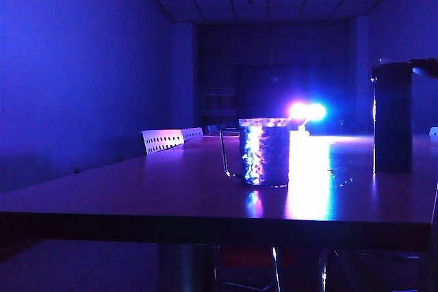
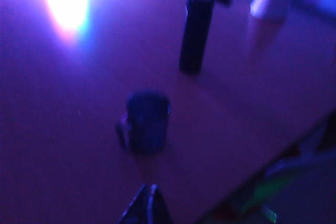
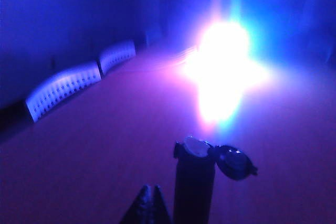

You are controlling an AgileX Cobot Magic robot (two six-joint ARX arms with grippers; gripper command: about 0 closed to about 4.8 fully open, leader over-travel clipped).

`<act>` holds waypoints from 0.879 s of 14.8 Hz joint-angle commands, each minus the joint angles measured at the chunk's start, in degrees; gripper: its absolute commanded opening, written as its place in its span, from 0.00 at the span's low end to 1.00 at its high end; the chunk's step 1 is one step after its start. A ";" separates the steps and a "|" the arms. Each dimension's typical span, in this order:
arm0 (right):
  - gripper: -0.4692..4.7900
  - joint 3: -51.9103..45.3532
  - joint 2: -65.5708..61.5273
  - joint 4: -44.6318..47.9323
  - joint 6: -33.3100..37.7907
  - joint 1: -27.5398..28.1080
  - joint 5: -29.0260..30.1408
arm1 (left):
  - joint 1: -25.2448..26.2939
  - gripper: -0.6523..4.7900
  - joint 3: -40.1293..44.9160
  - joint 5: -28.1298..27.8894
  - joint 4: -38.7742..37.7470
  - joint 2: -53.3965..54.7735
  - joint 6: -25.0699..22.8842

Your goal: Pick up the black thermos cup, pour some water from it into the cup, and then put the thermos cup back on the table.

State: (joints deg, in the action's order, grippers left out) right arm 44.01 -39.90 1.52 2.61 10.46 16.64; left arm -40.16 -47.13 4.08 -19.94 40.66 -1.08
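The black thermos cup stands upright on the table at the right, its flip lid hanging open. The cup, a clear dimpled mug with its handle to the left, stands mid-table. Neither gripper shows in the exterior view. My right gripper is shut on nothing, its tips together just beside the black thermos cup and apart from it. Above the table my left gripper is shut and empty, some way short of the cup, with the black thermos cup farther off.
The room is dark with blue-purple light. A bright lamp glare shines at the table's far end and reflects off the tabletop. White perforated chair backs line the left side. The table's dark front edge runs across the exterior view.
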 commanded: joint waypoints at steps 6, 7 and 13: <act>0.08 -23.32 32.39 -15.47 0.90 0.04 0.17 | 0.04 0.11 15.96 3.26 10.27 -7.10 -0.96; 0.08 -26.40 37.18 -17.42 0.85 0.07 0.20 | 0.02 0.11 18.08 1.49 10.29 -9.53 0.59; 0.08 -29.16 38.84 -27.23 6.80 0.13 5.11 | 0.13 0.11 30.25 -5.64 20.06 -21.29 2.89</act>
State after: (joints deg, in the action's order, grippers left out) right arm 14.61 -1.06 -26.13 9.02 10.52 21.50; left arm -39.99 -17.61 -1.98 -1.37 19.42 0.99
